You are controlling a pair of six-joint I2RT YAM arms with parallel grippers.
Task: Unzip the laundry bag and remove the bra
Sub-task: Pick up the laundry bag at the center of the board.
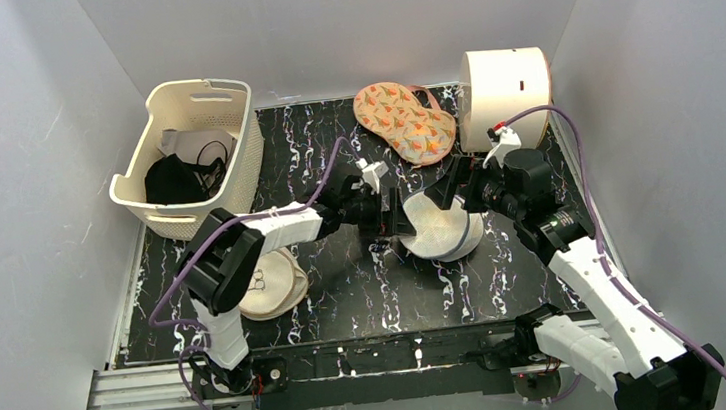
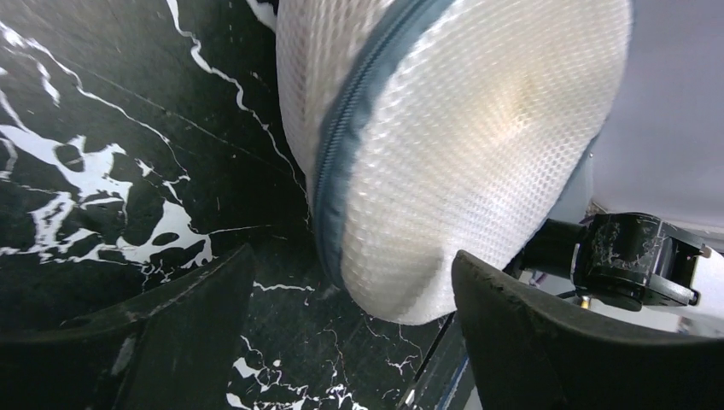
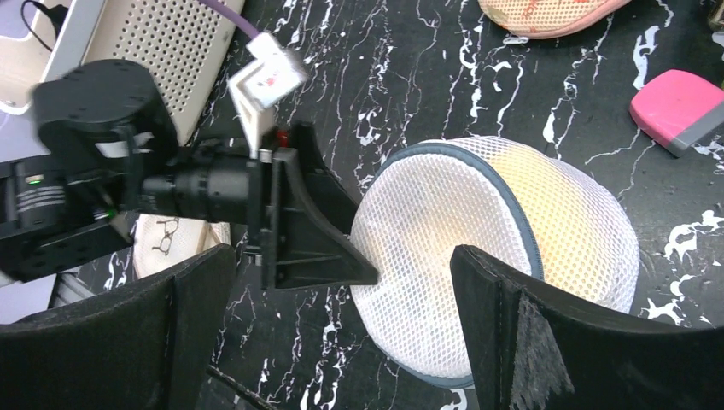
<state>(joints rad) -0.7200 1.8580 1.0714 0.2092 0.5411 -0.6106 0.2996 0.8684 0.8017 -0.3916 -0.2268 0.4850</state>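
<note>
The laundry bag (image 1: 438, 226), a round white mesh pouch with a dark grey zipper rim (image 2: 340, 162), lies closed mid-table. It also shows in the left wrist view (image 2: 461, 145) and the right wrist view (image 3: 478, 248). A yellowish tint shows through the mesh; the bra itself is hidden inside. My left gripper (image 1: 395, 212) is open at the bag's left edge, which lies between its fingers (image 2: 546, 342). My right gripper (image 1: 448, 192) is open above the bag's far side, with one finger (image 3: 555, 342) over the mesh. The left gripper (image 3: 316, 231) shows touching the bag's left side.
A cream basket (image 1: 229, 107) holding a black garment stands at the back left. A peach patterned padded piece (image 1: 404, 121) and a white drum (image 1: 504, 96) are at the back. A beige round pouch (image 1: 274, 282) lies under the left arm. A pink block (image 3: 679, 107) lies near the bag.
</note>
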